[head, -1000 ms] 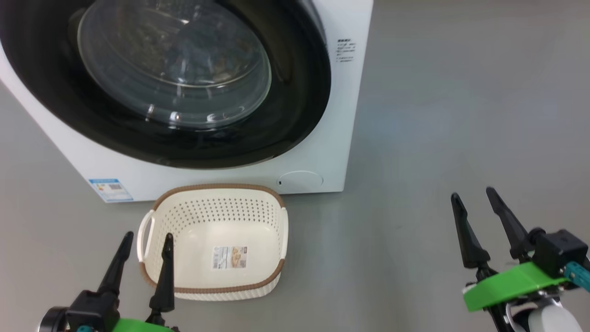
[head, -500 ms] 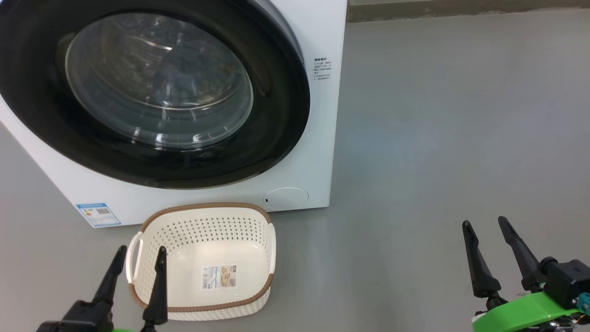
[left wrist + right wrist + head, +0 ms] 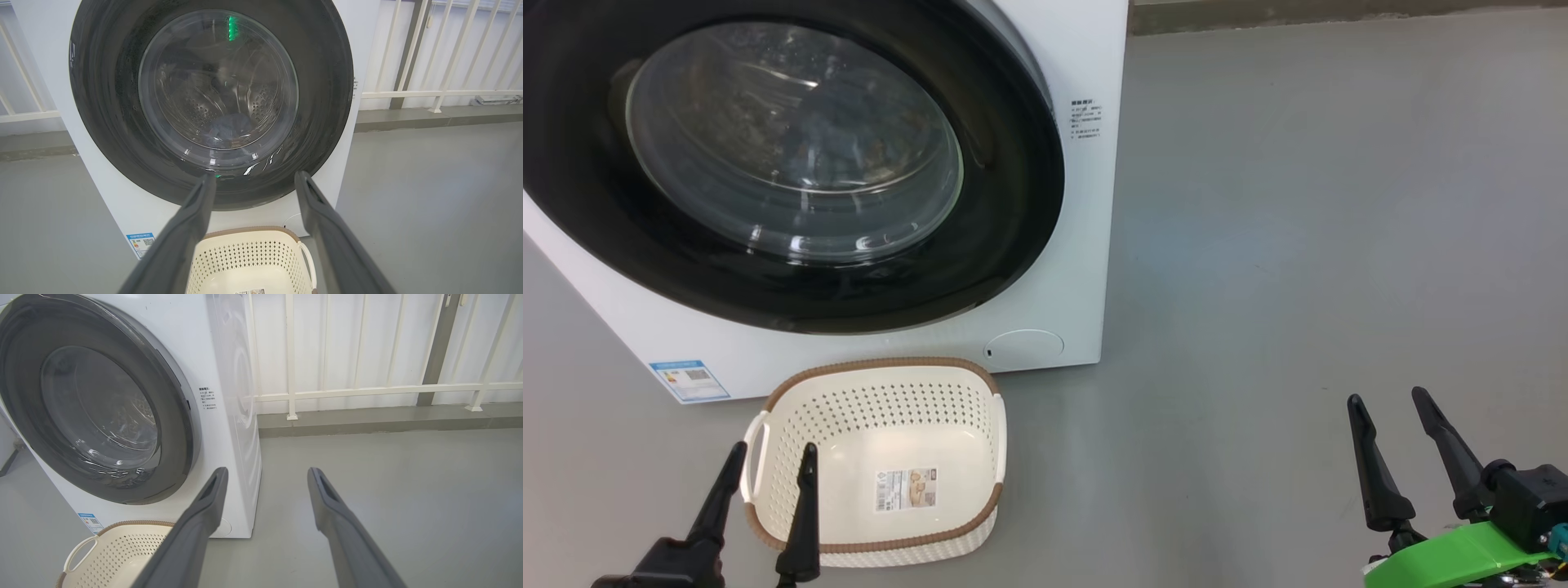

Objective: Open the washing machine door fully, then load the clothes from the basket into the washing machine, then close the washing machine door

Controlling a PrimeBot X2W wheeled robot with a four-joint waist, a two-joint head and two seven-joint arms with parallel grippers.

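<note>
The washing machine stands on the grey floor, its white box angled across the upper left of the head view. The washing machine door lies flat against the front, its glossy black rim unbroken around the domed glass. Through that glass, in the left wrist view, the drum's perforated steel shows, and low down sits a dim bluish shape, too murky to name.

Down in front sits the basket, right at the foot of the machine, below the door, brown rim up. The label on its pale floor is in plain sight. A blue sticker marks the machine's lower left corner and a round cap its lower right.

The left gripper hangs at the basket's near left side, fingers spread wide with nothing between them. One finger lines up with the side handle, the other with the perforated wall. Its own camera looks straight at the bottom of the door.

Over on the right, the right gripper is well apart from machine and basket alike. It is above bare floor, jaws released and gripping nothing. A white railing runs behind.
</note>
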